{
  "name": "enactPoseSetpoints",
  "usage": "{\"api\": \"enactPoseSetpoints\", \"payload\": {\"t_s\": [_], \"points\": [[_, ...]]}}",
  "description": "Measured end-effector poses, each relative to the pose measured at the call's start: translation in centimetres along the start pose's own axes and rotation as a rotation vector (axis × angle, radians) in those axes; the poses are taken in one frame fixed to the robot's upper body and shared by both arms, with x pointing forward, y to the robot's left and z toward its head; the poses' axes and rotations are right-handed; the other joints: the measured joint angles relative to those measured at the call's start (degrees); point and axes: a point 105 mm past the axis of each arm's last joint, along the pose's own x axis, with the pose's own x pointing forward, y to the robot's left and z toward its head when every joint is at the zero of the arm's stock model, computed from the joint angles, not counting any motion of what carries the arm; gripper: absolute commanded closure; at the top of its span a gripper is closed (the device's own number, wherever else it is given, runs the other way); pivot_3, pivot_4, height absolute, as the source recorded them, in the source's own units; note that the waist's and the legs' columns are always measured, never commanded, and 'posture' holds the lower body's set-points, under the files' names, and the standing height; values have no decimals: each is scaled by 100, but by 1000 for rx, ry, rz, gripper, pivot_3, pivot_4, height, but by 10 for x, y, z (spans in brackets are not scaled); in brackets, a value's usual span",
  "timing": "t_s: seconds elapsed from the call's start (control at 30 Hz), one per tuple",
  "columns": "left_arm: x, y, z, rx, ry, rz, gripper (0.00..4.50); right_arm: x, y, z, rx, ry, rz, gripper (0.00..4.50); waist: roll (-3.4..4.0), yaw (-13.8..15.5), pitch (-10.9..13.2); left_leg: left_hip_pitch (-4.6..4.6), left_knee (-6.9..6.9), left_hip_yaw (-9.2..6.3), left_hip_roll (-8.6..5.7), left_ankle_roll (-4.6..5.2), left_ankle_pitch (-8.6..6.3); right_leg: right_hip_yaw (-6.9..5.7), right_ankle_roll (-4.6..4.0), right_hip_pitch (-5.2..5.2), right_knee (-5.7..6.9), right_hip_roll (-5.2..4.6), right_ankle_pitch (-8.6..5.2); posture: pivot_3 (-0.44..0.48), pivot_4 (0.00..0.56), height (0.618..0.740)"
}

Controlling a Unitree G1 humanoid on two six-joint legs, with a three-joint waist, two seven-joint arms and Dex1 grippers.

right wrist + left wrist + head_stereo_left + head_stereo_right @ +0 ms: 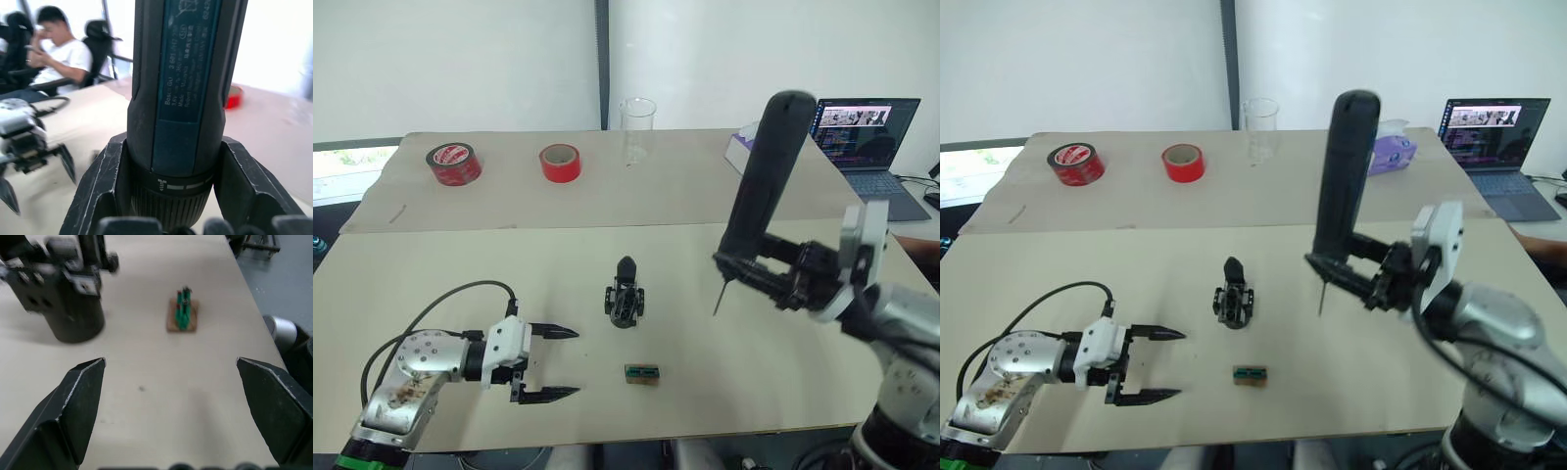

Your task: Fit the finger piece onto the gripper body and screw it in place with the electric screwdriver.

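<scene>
The right gripper [744, 266] is up above the table [754, 392], and its two fingers are closed tight around the bottom end of the screwdriver [762, 176]. The screwdriver stands nearly straight up, leaning a little, with its round end on top. Its thin metal bit [718, 297] points down just under the gripper and hangs in the air, not touching the table.

The left gripper [550, 362] sits low over the table with its two fingers spread wide apart. It holds nothing.

The gripper body [625, 296] stands on the table in front of the left gripper, a bit to its far side, and well to the left of the right gripper. One pointy black finger sticks up from it. It is apart from both grippers.

A little green and brown block [642, 374] lies on the table just past the left gripper's tips, nearer than the gripper body.

Far from both grippers, at the back of the table, sit two red tape rolls [453, 163] and a clear cup [637, 128], with a laptop [871, 140] just past the table's right edge.

In the right wrist view, a person [58, 58] sits in a chair behind the table.
</scene>
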Motion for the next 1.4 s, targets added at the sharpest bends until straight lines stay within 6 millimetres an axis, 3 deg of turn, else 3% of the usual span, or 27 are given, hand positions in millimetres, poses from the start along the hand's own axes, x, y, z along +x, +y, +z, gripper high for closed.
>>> {"api": "enactPoseSetpoints", "payload": {"t_s": [0.2, 0.33, 0.53, 0.8, 1.4], "points": [[30, 2, -12, -22, -53, 57, 0, 30, 47, -6, -124, -150, 229, 2567, -1, -30, 2, 57, 7, 0, 3, -1, 2, 1, 1, 56, -4, 5, -5, 0, 150, 740], [46, -3, -14, -49, -83, 40, 0, 38, 56, -9, -143, -195, 292, 2567, -4, -31, 2, 79, -6, -6, 3, -2, 0, -2, -1, 78, -7, 4, -13, 0, 150, 740], [62, -3, -11, -64, -119, 21, 0, 39, 68, -29, -146, -157, 375, 2567, -3, -13, 2, 81, -4, -7, 2, -1, 0, -3, -2, 81, -5, 2, -13, 0, 150, 740], [80, -9, -8, 13, -111, -74, 0, 35, 65, -40, -151, -106, 396, 2567, 2, 44, -2, 82, -3, -6, -2, -1, 0, -3, -3, 90, -19, -3, -13, 0, 150, 740], [88, -8, -7, 4, -133, -125, 0, 29, 68, -41, -120, -74, 438, 2567, 30, 92, -18, 81, -2, -6, -5, 3, -2, -2, -1, 102, -44, -12, -12, 0, 150, 740]]}}
